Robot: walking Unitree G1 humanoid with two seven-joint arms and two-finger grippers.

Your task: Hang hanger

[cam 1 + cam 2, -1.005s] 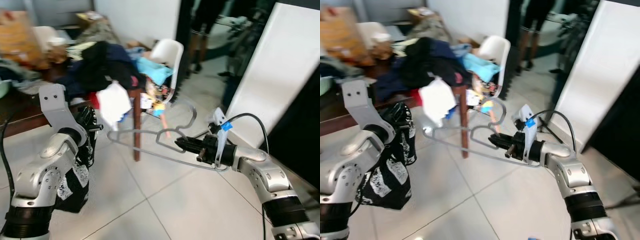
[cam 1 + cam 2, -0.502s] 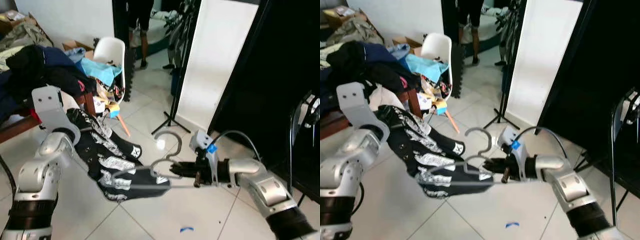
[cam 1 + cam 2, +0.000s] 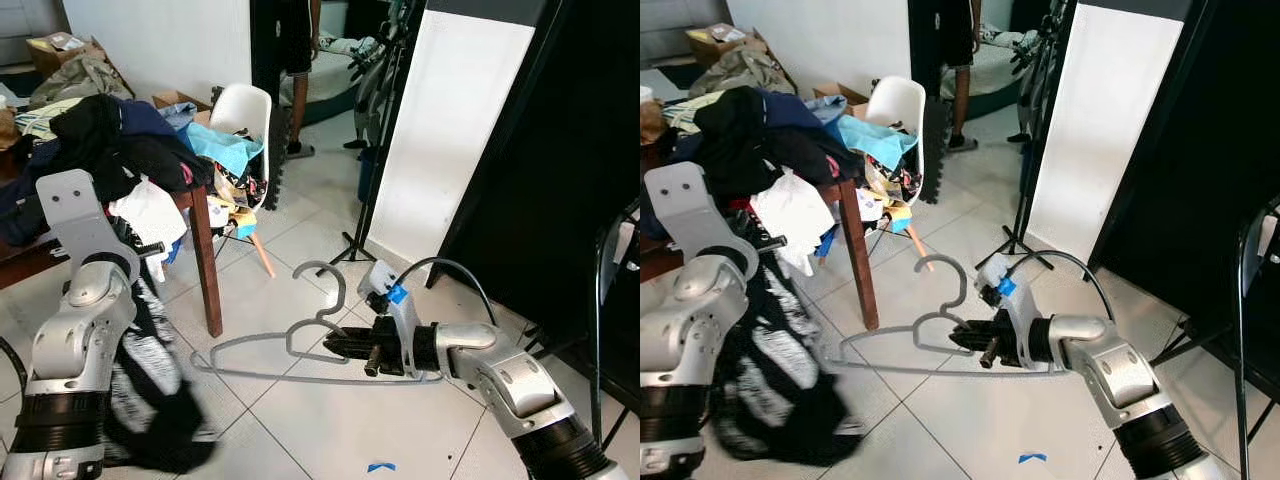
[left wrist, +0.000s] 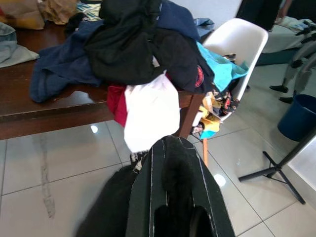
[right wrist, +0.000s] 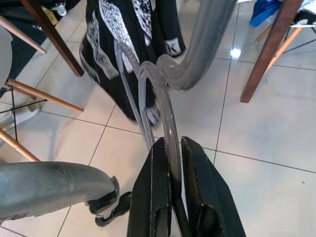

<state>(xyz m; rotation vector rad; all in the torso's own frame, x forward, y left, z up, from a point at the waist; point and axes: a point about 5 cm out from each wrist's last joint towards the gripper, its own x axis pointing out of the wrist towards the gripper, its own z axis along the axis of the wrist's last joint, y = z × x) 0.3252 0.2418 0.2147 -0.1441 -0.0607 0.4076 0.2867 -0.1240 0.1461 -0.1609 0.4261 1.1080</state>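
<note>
My right gripper (image 3: 336,348) is low in front of me, shut on the upper bar of a grey hanger (image 3: 342,288) that lies level above the tiled floor, hook up. In the right wrist view the fingers (image 5: 157,197) pinch the hanger (image 5: 207,44) bar. My left gripper (image 4: 168,146) is raised at the left, shut on a black garment with white print (image 3: 150,400). The garment hangs blurred below the left arm, apart from the hanger.
A dark wooden table (image 3: 205,260) piled with clothes stands at the left, with a white chair (image 3: 245,108) behind it. A white panel (image 3: 460,130), a black tripod stand (image 3: 352,235) and a person's legs (image 3: 285,50) are ahead. A black chair (image 3: 612,300) is at the right.
The camera has swung. The black garment, which stretched from the left gripper to the hanger half a second ago, now hangs down under the left arm. The right gripper still holds the hanger.
</note>
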